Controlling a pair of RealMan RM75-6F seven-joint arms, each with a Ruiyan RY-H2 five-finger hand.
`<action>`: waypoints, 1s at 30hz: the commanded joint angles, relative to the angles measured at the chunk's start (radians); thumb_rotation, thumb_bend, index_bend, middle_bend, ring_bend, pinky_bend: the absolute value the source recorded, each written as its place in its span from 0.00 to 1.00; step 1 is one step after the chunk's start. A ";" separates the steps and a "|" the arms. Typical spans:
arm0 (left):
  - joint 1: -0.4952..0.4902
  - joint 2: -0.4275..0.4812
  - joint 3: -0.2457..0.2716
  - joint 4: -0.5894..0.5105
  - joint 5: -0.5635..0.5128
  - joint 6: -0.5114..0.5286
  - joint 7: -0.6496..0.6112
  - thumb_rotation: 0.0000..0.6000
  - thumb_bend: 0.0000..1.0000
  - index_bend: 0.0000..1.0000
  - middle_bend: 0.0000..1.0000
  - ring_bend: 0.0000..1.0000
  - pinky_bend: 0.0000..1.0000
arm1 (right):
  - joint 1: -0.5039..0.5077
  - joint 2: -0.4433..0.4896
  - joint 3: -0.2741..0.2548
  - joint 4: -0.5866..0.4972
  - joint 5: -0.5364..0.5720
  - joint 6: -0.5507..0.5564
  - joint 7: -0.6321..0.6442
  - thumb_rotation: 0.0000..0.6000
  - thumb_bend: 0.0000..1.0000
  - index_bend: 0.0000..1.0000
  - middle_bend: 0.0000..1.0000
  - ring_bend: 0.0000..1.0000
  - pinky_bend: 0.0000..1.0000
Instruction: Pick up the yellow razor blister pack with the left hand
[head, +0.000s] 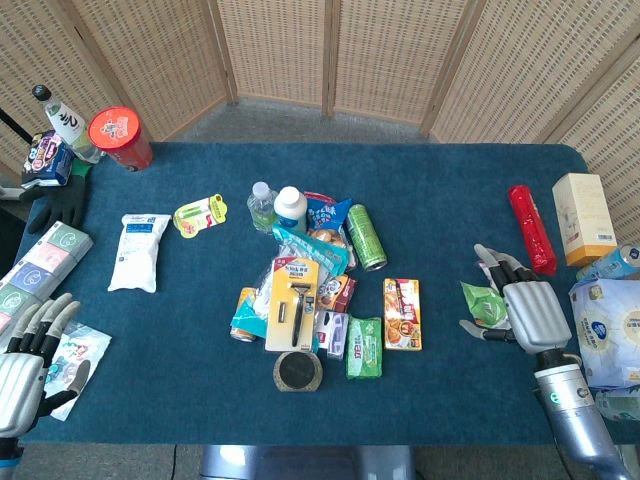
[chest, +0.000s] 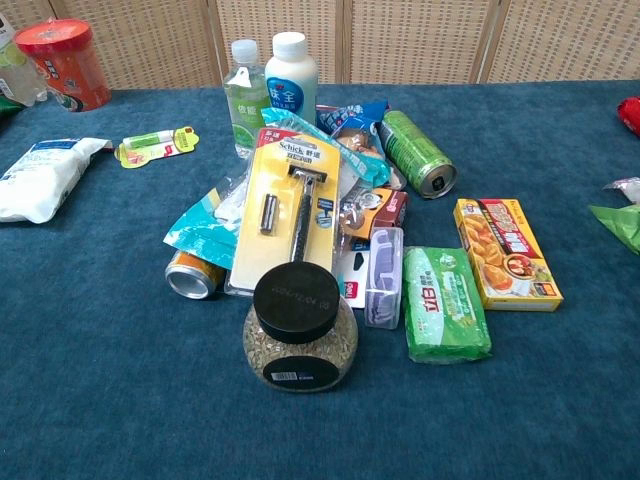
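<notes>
The yellow razor blister pack (head: 293, 303) lies on top of the pile in the middle of the blue table; in the chest view the razor pack (chest: 288, 205) shows a black razor and leans on other packets behind a jar. My left hand (head: 30, 365) hovers over the table's front left corner, fingers apart and holding nothing, far to the left of the pack. My right hand (head: 525, 310) hovers at the right side, fingers apart, beside a green packet (head: 483, 303). Neither hand shows in the chest view.
A black-lidded jar (chest: 299, 330) stands just in front of the pack. Around it lie a green can (chest: 418, 153), two bottles (chest: 270, 75), a green packet (chest: 446, 303) and a yellow box (chest: 506, 253). A white pouch (head: 138, 251) and red cup (head: 120, 138) sit left.
</notes>
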 joint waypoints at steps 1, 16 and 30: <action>-0.004 -0.001 -0.001 0.000 -0.004 -0.009 0.000 1.00 0.48 0.00 0.03 0.00 0.00 | -0.001 0.000 0.000 -0.002 0.004 -0.002 0.004 0.73 0.18 0.00 0.13 0.14 0.31; -0.093 0.021 -0.037 -0.010 0.019 -0.119 0.079 1.00 0.48 0.00 0.02 0.00 0.00 | -0.027 0.014 -0.004 0.000 -0.005 0.014 0.060 0.74 0.18 0.00 0.13 0.14 0.31; -0.300 -0.122 -0.085 0.088 0.080 -0.347 0.187 1.00 0.36 0.00 0.00 0.00 0.00 | -0.057 0.066 -0.001 -0.039 -0.012 0.046 0.080 0.73 0.18 0.00 0.13 0.14 0.31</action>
